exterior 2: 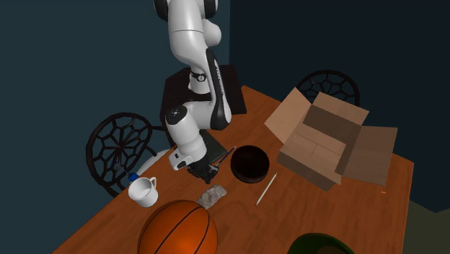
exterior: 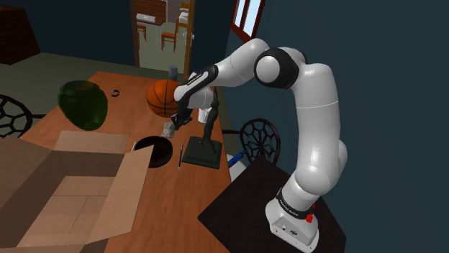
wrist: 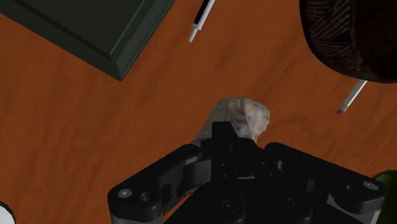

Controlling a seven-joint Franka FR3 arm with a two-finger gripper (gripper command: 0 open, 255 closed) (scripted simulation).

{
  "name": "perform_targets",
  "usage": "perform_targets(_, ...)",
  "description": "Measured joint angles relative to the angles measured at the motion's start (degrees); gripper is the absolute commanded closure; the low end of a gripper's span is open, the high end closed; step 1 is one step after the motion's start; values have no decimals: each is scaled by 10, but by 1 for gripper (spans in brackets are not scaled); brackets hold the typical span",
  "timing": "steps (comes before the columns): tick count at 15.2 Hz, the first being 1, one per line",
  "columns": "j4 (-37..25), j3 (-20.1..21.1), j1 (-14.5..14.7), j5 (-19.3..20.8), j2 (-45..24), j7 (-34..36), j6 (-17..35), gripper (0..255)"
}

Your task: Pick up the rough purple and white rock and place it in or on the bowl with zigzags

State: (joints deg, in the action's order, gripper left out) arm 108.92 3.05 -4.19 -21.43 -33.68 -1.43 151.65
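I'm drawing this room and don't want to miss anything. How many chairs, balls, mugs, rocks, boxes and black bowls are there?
Chairs: 5
Balls: 1
Mugs: 1
Rocks: 1
Boxes: 1
Black bowls: 1
Total: 10

**No Writing Could Be Read**

No word, number, brand or sign was legible in any of the three views. In the shoulder view, a dark band (exterior: 291,205) around the foot of the white arm (exterior: 316,122) carried a short line of pale marks. These may have been lettering, but they were too small to make out.
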Motion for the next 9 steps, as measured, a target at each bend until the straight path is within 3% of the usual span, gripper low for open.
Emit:
perform_targets(1, 0, 0, 0, 0, 0, 0, 0, 0)
perform_targets(2, -25, -33, 34, 20, -10, 30, -20, 0)
perform_targets(4, -125, -127, 134, 75, -59, 232, -116, 0)
perform_targets(5, -210, -166, 169, 94, -104, 347, -191, 0)
perform_targets(7, -415, -210, 189, 112, -216, 518, -362, 0)
perform_targets(9, -474, -222, 194, 117, -251, 571, -415, 0)
